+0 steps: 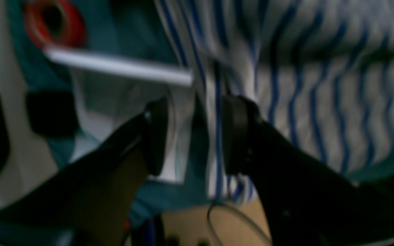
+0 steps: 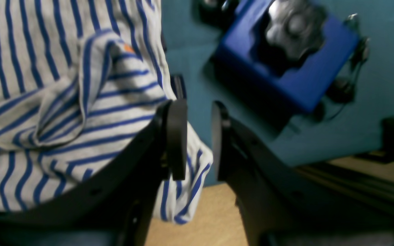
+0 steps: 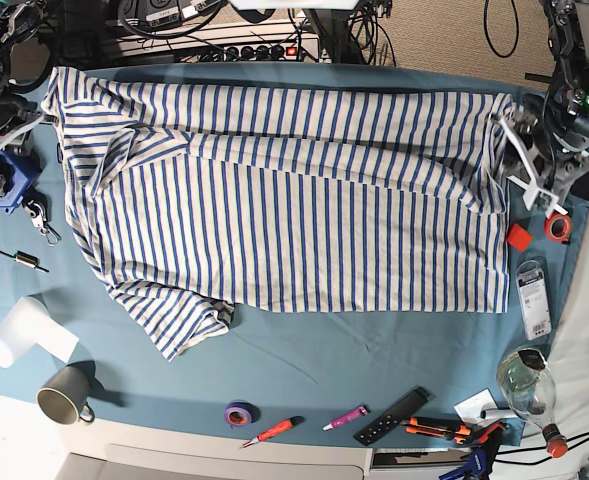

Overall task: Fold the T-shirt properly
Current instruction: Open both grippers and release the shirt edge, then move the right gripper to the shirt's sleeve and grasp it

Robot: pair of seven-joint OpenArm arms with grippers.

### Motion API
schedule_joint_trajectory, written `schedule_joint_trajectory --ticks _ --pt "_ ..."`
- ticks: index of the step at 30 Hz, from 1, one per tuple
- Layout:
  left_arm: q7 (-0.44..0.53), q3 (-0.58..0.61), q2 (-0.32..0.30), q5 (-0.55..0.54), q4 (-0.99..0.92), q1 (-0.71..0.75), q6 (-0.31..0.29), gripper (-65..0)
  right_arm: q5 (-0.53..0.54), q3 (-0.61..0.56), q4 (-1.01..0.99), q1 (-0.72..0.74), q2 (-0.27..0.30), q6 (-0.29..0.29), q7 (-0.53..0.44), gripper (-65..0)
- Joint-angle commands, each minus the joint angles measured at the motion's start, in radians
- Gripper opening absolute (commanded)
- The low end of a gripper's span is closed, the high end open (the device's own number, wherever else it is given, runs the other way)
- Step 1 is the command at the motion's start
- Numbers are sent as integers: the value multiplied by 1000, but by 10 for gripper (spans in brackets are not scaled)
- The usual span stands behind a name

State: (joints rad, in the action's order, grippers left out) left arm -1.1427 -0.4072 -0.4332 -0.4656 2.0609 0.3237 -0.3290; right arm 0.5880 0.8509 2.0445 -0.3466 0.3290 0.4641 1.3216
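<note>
teal cloth covers the table (image 3: pixel 304 365), and the t-shirt (image 3: pixel 294 200) is spread across its far half, one fold already laid along the far edge. the left hand (image 1: pixel 192 136) is seen with jaws parted well above the shirt's edge at the far right corner; nothing is pinched. the right hand (image 2: pixel 198 140) is likewise spread, with the hem well below the fingers at the far left corner. cloth could be snagged on a finger if the hands come down, dragging the fold askew. the loose sleeve (image 3: pixel 189 325) near the middle could be left bunched.
</note>
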Motion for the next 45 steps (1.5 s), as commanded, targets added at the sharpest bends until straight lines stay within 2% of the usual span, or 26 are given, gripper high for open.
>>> schedule_joint_trajectory --ticks 1,4,6,9,14,21,24,26,30,32,34,40,43,45 --pt "44 -8 -18 -2 19 -3 19 -385 2 9 18 0 20 -7 -39 -519" --pt "180 -8 -15 -2 18 -11 24 -385 2 8 18 4 19 -20 -142 -519" --pt "254 -8 -15 2 18 -21 13 -385 2 8 17 29 17 -19 -174 -519" --pt "262 -8 -15 2 18 -51 -13 -385 -2 8 17 95 14 -19 -171 -519" --pt "304 -8 -16 -4 2 -102 -13 -385 -3 6 15 140 14 -19 -175 -519" --pt "299 -7 -16 -28 -114 -195 -13 -378 -14 -10 -2 140 14 -19 -187 -519" --pt "289 7 -16 -27 -176 -242 -13 -300 -14 -21 -18 140 14 -14 -188 -519" --pt "285 44 -16 -27 -224 -275 -13 -248 -14 -32 -32 140 14 -8 -188 -519" --pt "286 168 -16 31 -305 -348 -2 -242 -63 -71 -72 148 14 -8 -211 -519" --pt "284 222 -16 75 -321 -381 39 -242 -92 -95 -98 167 15 -8 -237 -519" --pt "260 257 -16 98 -321 -408 71 -242 -113 -123 -131 204 15 -8 -248 -519" --pt "169 265 -16 100 -321 -455 75 -242 -208 -246 -315 402 15 -8 -257 -519" --pt "162 265 -16 99 -319 -457 79 -242 -262 -324 -417 507 16 -8 -257 -519" --pt "162 265 -16 98 -312 -457 108 -242 -309 -388 -478 573 18 -2 -257 -519"
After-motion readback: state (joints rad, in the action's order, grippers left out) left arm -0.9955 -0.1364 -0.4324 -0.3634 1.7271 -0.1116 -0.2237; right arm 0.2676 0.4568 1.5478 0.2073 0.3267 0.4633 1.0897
